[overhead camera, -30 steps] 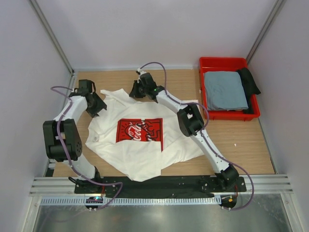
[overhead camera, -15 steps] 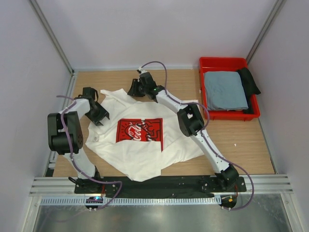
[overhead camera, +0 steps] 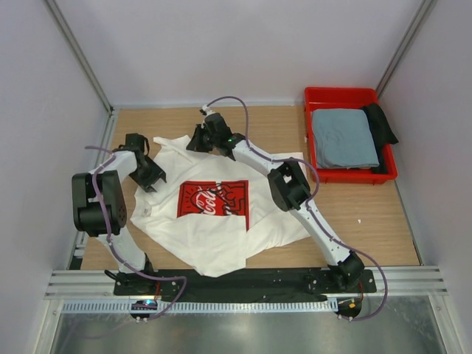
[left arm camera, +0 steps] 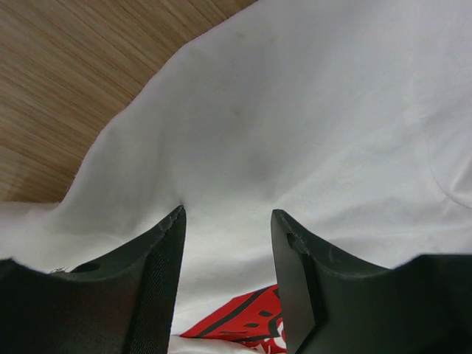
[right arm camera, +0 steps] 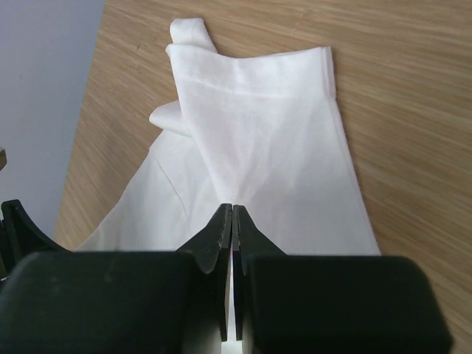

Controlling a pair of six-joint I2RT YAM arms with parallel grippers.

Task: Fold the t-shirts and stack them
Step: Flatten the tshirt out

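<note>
Table (overhead camera: pixel 369 214): white Coca-Cola t-shirt (overhead camera: pixel 210 247) lies spread and rumpled at centre-left, print up. Red bin (overhead camera: pixel 343 96) at far right holds the grey-blue t-shirt (overhead camera: pixel 341 136), folded. My right claw (right arm camera: pixel 232 214) is pinched closed on the white shirt's far edge. My left claw (left arm camera: pixel 228 217) is over its left side, jaws apart, gripping nothing.

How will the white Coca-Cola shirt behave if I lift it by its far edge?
Probably floppy: the white t-shirt lies rumpled, and creases fan from the shut right gripper, so it should drape and sag. It is likely light for its spread, since the cloth looks thin, so one pinch may carry it. The rest may drag across the wooden table and bunch.
</note>
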